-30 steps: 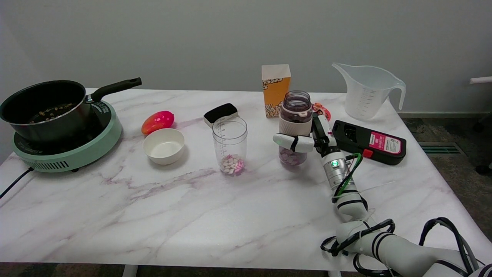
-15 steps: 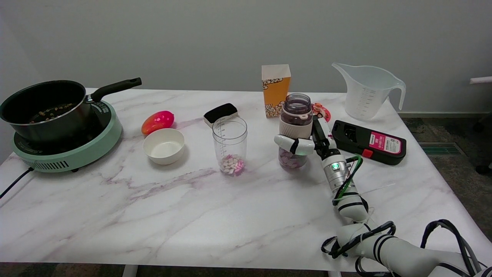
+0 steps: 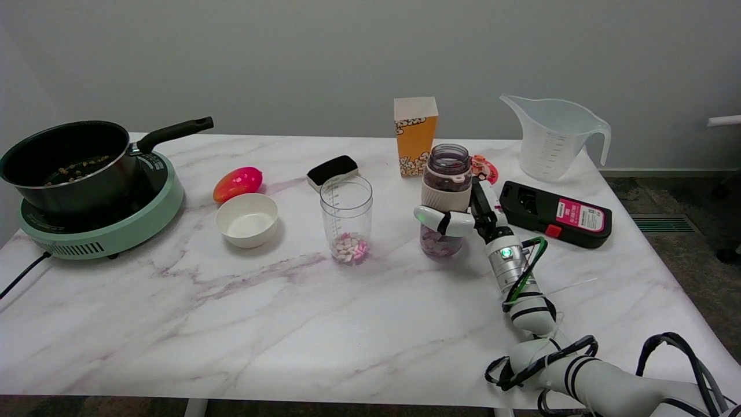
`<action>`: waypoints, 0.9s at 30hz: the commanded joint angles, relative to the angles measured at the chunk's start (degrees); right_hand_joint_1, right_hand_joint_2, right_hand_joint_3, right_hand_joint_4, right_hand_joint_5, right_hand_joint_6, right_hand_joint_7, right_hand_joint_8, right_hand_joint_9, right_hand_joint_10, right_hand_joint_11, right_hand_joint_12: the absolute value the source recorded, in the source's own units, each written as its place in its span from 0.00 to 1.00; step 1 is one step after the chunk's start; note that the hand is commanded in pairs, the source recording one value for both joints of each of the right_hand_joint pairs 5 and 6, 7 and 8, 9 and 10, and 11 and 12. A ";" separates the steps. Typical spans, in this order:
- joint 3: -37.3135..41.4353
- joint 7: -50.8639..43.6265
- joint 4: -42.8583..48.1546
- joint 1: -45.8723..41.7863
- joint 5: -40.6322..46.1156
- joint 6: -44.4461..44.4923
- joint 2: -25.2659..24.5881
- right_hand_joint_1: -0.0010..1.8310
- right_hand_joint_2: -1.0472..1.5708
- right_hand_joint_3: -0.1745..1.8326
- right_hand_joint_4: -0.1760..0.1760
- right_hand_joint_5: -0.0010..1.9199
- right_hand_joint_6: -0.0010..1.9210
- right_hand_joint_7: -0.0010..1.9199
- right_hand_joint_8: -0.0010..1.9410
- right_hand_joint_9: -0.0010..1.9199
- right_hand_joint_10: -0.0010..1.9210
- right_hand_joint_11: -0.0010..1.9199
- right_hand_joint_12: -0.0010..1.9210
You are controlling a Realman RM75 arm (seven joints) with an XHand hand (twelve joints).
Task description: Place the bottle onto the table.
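Marbled white table (image 3: 231,324) bearing an upright, lidless bottle (image 3: 444,194) of pink-and-white pieces, between a clear measuring cup (image 3: 346,219) and a black device (image 3: 554,214). Right hand (image 3: 469,213), on the bottle's right side, wraps its fingers (image 3: 435,216) across the bottle's front, gripping it.

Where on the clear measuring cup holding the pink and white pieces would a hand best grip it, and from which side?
Grip the measuring cup around its straight mid-wall, coming from its right side. It stands upright, open-topped and handleless; the bowl sits to its left.
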 commanded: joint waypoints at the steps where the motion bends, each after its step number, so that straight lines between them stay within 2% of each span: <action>1: -0.10 0.09 0.81 -1.47 -0.11 0.30 0.51 0.72 0.60 0.65 0.50 0.51 0.51 0.73 0.72 0.70 0.70 0.58 0.57; 3: -0.08 0.09 0.81 -1.65 -0.11 0.38 0.53 0.69 0.51 0.65 0.50 0.46 0.46 0.70 0.69 0.67 0.67 0.54 0.54; 6: -0.02 0.09 0.84 -1.89 -0.19 0.38 0.78 0.67 0.42 0.64 0.50 0.39 0.39 0.65 0.65 0.62 0.62 0.49 0.49; 12: 0.14 0.09 1.29 -2.50 -0.19 0.38 1.25 0.67 0.32 0.67 0.50 0.32 0.32 0.57 0.57 0.52 0.52 0.42 0.42; 15: 0.22 0.09 1.37 -2.59 -0.19 0.38 1.56 0.67 0.29 0.68 0.50 0.29 0.29 0.54 0.53 0.47 0.46 0.40 0.40; 22: 0.48 0.09 1.30 -3.08 -0.09 -0.31 3.63 0.67 0.25 0.68 0.50 0.24 0.24 0.50 0.49 0.41 0.41 0.38 0.38; 27: 1.39 0.09 0.71 -3.39 0.21 -2.30 7.41 0.67 0.24 0.66 0.50 0.21 0.21 0.47 0.47 0.39 0.39 0.37 0.37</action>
